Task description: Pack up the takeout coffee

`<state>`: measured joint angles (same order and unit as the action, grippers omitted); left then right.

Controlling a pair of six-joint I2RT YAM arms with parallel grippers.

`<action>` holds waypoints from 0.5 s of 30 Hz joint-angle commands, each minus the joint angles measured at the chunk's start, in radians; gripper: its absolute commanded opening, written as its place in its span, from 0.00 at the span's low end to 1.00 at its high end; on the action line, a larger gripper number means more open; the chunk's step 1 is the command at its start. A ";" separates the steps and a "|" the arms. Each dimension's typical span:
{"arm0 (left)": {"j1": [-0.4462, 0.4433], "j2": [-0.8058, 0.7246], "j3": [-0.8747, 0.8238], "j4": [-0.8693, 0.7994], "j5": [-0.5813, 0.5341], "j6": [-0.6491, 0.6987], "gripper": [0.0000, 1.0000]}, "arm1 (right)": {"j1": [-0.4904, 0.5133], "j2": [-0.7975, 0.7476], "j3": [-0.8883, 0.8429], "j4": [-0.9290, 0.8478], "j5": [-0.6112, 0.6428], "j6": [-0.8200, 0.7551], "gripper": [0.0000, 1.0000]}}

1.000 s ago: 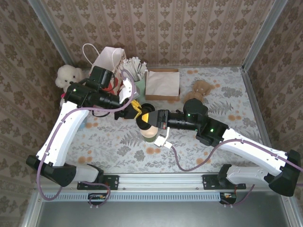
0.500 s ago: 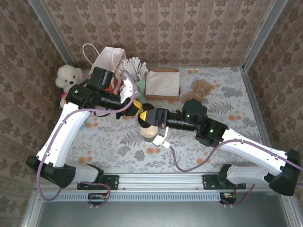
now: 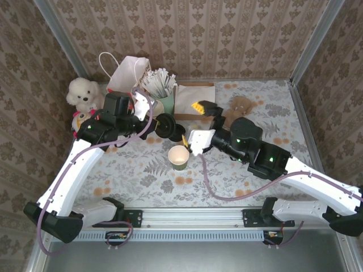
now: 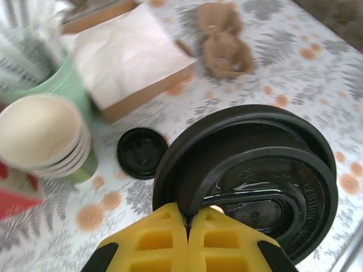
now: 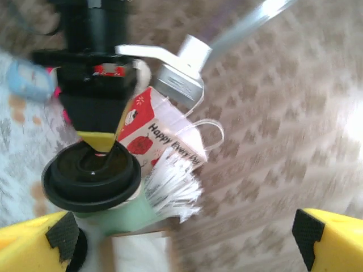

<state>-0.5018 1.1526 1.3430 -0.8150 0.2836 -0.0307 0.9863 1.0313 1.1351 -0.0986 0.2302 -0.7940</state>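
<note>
Takeout coffee cup point(image 3: 178, 156) stands uncovered just nearer than the napkin box point(image 3: 194, 101). Left gripper point(image 4: 187, 222) pinches the black lid point(image 4: 249, 181) by its rim, left of that box; right gripper point(image 3: 197, 123) gapes empty before it. That thin edge pinch could let the lid tilt and seat crooked

The white paper bag point(image 5: 170, 143) reads "Happy Every", the rest unclear.
</note>
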 commanded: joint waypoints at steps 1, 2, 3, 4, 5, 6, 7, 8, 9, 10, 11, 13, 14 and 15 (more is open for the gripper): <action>-0.014 0.005 -0.016 -0.074 -0.144 -0.341 0.00 | -0.076 -0.061 -0.130 0.078 0.227 0.898 0.99; -0.023 -0.001 -0.030 -0.077 -0.148 -0.416 0.00 | -0.122 -0.070 -0.149 0.028 0.209 1.077 0.98; -0.038 -0.005 -0.048 -0.073 -0.153 -0.476 0.00 | -0.165 -0.073 -0.168 -0.016 0.174 1.237 0.96; -0.052 -0.003 -0.059 -0.070 -0.161 -0.517 0.00 | -0.195 -0.073 -0.185 -0.050 0.156 1.348 0.96; -0.071 0.006 -0.062 -0.073 -0.170 -0.554 0.00 | -0.227 -0.070 -0.205 -0.080 0.125 1.453 0.98; -0.090 0.020 -0.059 -0.080 -0.177 -0.579 0.00 | -0.254 -0.069 -0.224 -0.097 0.087 1.514 1.00; -0.106 0.038 -0.047 -0.097 -0.189 -0.594 0.00 | -0.277 -0.065 -0.236 -0.110 0.044 1.541 1.00; -0.129 0.068 -0.024 -0.133 -0.213 -0.606 0.00 | -0.307 -0.059 -0.244 -0.127 -0.017 1.558 1.00; -0.152 0.103 0.007 -0.178 -0.240 -0.612 0.00 | -0.337 -0.047 -0.245 -0.153 -0.079 1.578 1.00; -0.170 0.136 0.033 -0.218 -0.262 -0.615 0.00 | -0.360 -0.036 -0.245 -0.176 -0.129 1.597 1.00; -0.194 0.171 0.063 -0.258 -0.282 -0.620 0.00 | -0.385 -0.020 -0.250 -0.199 -0.190 1.624 1.00; -0.236 0.223 0.103 -0.312 -0.315 -0.632 0.00 | -0.417 0.011 -0.269 -0.213 -0.314 1.658 1.00; -0.255 0.246 0.122 -0.333 -0.319 -0.635 0.00 | -0.427 0.028 -0.277 -0.208 -0.383 1.659 1.00; -0.270 0.263 0.138 -0.352 -0.319 -0.636 0.00 | -0.430 0.043 -0.285 -0.203 -0.433 1.656 1.00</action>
<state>-0.7349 1.3876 1.4200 -1.0367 0.0284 -0.6048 0.5701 1.0424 0.8810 -0.2558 0.0341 0.7280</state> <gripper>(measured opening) 0.044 0.999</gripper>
